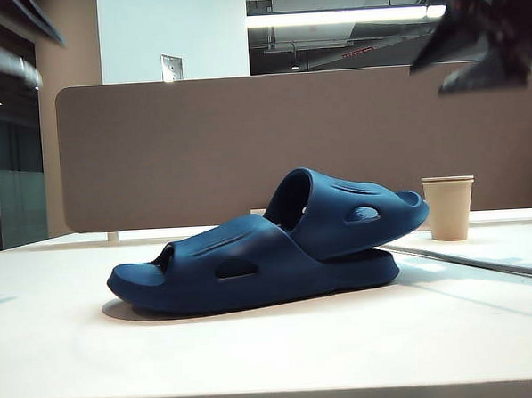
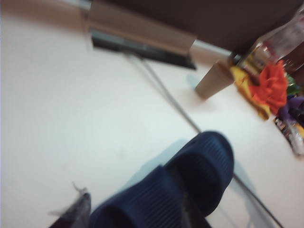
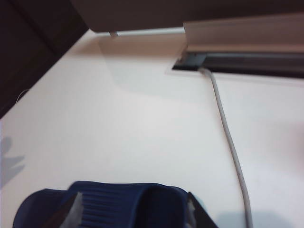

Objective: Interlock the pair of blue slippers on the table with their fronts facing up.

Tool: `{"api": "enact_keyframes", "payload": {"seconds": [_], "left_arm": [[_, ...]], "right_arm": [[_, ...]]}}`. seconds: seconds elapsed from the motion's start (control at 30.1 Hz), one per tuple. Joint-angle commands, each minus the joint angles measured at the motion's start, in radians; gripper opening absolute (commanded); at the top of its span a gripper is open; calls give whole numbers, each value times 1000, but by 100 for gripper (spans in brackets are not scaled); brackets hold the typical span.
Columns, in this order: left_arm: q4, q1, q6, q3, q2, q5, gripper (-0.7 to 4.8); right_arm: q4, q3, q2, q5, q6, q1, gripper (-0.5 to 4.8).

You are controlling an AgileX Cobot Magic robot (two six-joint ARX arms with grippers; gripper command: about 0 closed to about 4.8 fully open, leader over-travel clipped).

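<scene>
Slippers (image 1: 269, 252), the navy pair, sit interlocked mid-table (image 1: 256, 351), straps up; one lies flat and the other's end is tucked under its strap, tilting up toward two o'clock. At three o'clock from them I see a paper cup (image 1: 448, 207). My left gripper (image 1: 8, 39) and right gripper (image 1: 489, 27) hang blurred high at eleven and one o'clock; the right is partly open, but I cannot tell the left's spread.

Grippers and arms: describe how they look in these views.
Little shows. The right gripper is a blurred black, angular shape at the exterior view's upper right. The left arm shows as dark blurred bars. The left gripper's finger looks dark grey. No cables or markings visible.
</scene>
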Motion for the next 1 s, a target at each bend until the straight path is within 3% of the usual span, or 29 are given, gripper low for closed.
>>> {"api": "enact_keyframes", "payload": {"seconds": [0.03, 0.56, 0.76, 1.0], "left_arm": [[36, 0, -16, 3, -95, -19, 235], [-5, -2, -85, 1, -443, -82, 173], [-115, -10, -52, 0, -530, -138, 173], [-131, -108, -20, -76, -650, -233, 172]], "right_arm": [[-11, -19, -117, 42, 3, 2, 274], [-319, -44, -532, 286, -38, 2, 264], [-360, -138, -708, 286, -31, 2, 261], [-385, -273, -930, 286, -30, 2, 261]]}}
